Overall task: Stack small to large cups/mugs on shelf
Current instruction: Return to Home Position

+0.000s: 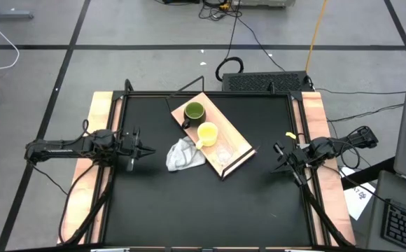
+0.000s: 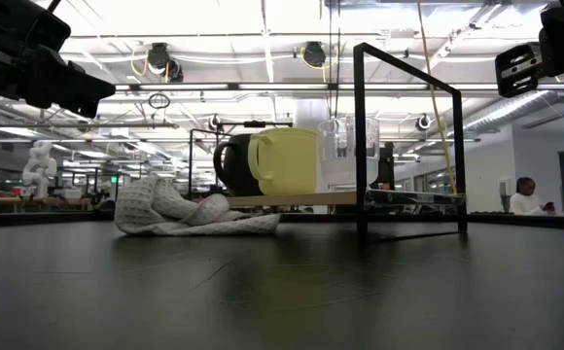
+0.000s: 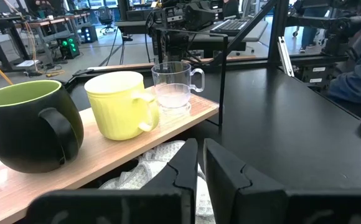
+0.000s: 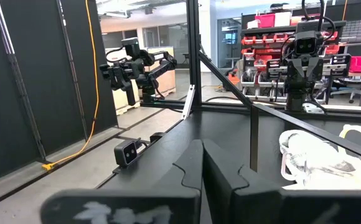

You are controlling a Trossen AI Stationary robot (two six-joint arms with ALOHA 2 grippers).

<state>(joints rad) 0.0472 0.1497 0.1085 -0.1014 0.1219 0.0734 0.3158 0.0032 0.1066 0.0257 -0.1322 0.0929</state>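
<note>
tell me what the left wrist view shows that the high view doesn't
Only left wrist: side-on, the clear glass cup and its handle, plainly standing on the shelf beside the yellow mug. Only high: the left gripper and right gripper at opposite sides of the table, away from the shelf. Both: the dark green mug, the yellow mug and the white cloth by the shelf.

Wood, glaze, glass, cloth and matt black

The shelf [image 3: 196, 114] is light wood, smooth with a faint sheen, its thin frame [image 2: 360, 136] dark metal; the dark green mug [image 3: 25, 124] is glossy glazed; the yellow mug [image 3: 121, 106] is finely ribbed and duller; the glass cup [image 3: 174, 87] is clear and smooth; the white cloth [image 2: 180, 214] is a soft waffle weave; the tabletop [image 2: 282, 292] is matt black, dimly reflective; the left gripper [image 3: 200, 146] looks like matt dark plastic.
</note>
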